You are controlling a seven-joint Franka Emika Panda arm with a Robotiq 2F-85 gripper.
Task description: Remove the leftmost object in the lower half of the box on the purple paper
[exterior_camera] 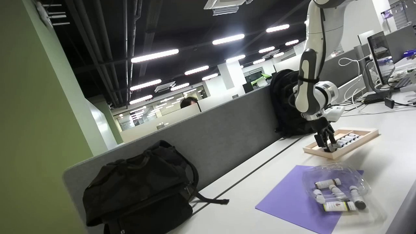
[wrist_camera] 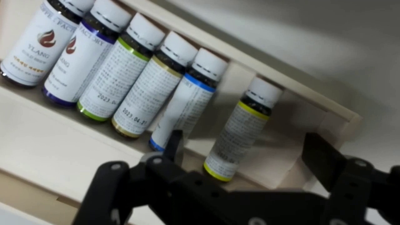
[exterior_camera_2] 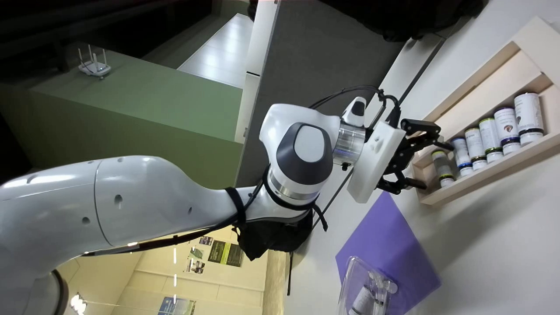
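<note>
Nearest us in the wrist view is the hand point(wrist_camera: 245, 140), released, its fingers point(wrist_camera: 320, 159) spread to either side of the yellow-banded bottle point(wrist_camera: 240, 132). We see it lying in the box point(wrist_camera: 312, 98), apart from the blue-banded bottle point(wrist_camera: 187, 103), their long axes roughly parallel, its cap point(wrist_camera: 264, 90) pointing upper right.

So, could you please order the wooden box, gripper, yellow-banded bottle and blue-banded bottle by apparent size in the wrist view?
Largest: wooden box
Next: gripper
Smallest: yellow-banded bottle, blue-banded bottle; too alike to rank, the latter partly hidden
</note>
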